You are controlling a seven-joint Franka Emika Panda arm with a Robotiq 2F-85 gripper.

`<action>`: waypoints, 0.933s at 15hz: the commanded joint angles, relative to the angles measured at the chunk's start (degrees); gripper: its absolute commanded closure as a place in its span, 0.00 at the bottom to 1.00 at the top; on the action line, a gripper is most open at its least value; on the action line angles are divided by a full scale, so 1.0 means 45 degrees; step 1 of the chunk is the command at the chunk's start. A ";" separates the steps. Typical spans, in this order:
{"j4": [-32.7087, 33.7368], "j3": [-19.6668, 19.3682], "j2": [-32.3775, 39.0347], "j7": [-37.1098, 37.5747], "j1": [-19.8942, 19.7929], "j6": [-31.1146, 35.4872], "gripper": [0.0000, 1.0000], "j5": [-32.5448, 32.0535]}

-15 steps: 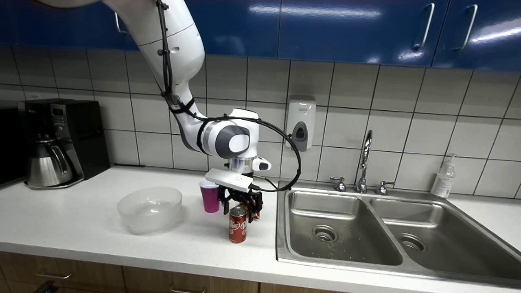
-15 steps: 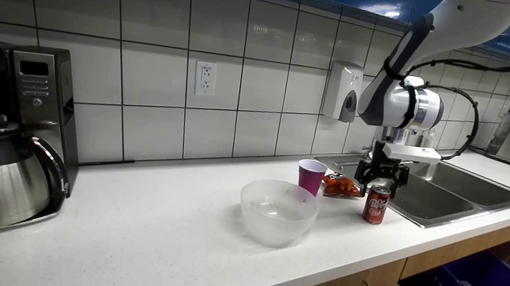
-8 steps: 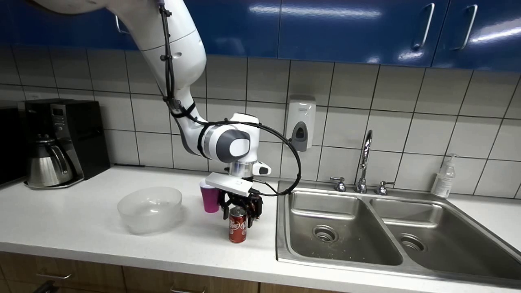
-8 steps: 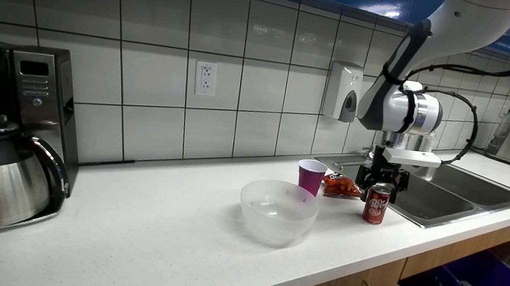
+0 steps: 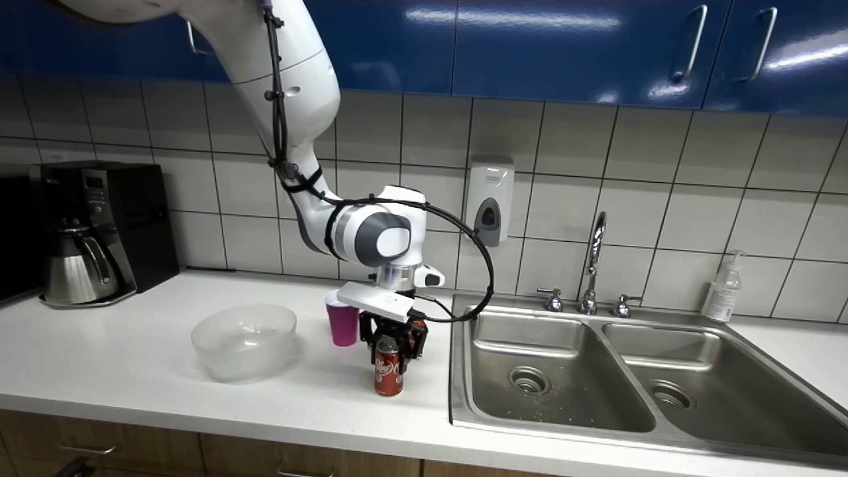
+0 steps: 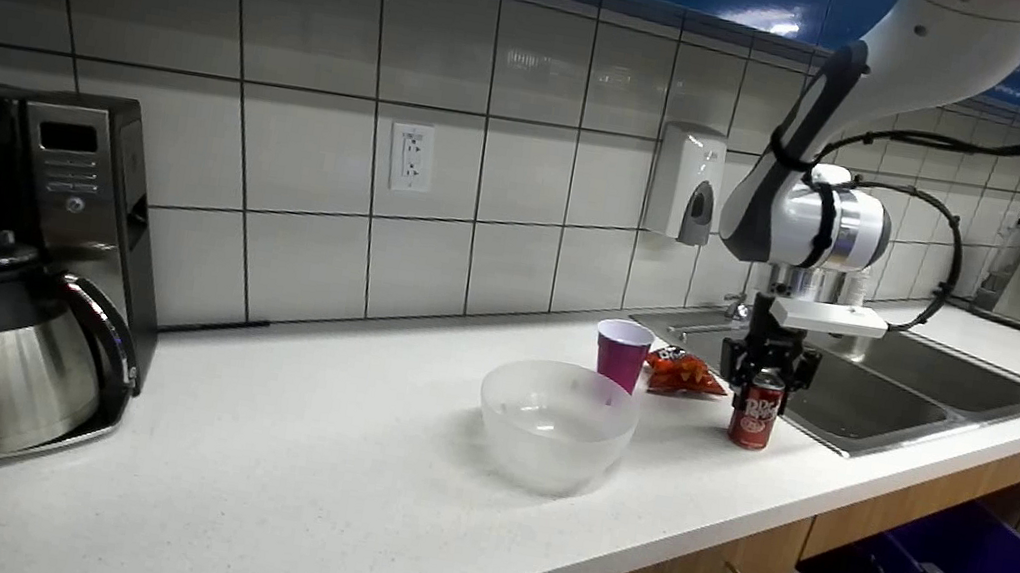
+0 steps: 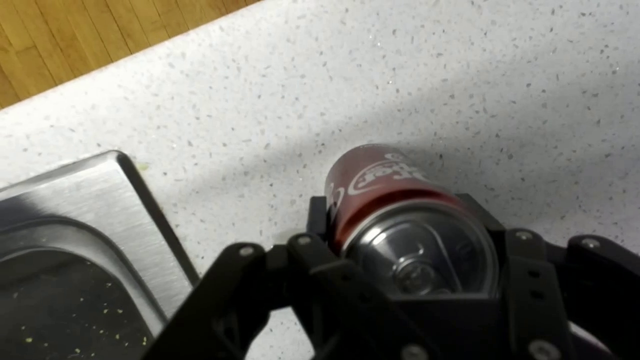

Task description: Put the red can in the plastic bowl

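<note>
The red can stands upright on the white counter, near the sink's edge. My gripper has come down over its top and is shut on it. In the wrist view one black finger presses each side of the can, and the silver lid faces the camera. The gripper also shows around the can's upper part in an exterior view. The plastic bowl, clear and frosted, sits apart from the can in both exterior views, with nothing visible inside.
A purple cup and a red snack bag stand behind the can and bowl. The steel sink borders the can's side of the counter. A coffee maker occupies the far end, and a tiled wall runs along the back.
My gripper has lowered a little over the can, and its fingers have closed in on it. The can has shifted very slightly; bowl, cup and bag have stayed put.
</note>
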 commanded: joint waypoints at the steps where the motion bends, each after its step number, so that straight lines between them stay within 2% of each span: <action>1: -0.0241 0.0412 -0.0518 -0.0072 -0.0503 -0.0440 0.62 -0.0265; 14: -0.3718 0.0303 -0.6268 -0.0987 0.0169 -0.2208 0.62 -0.1358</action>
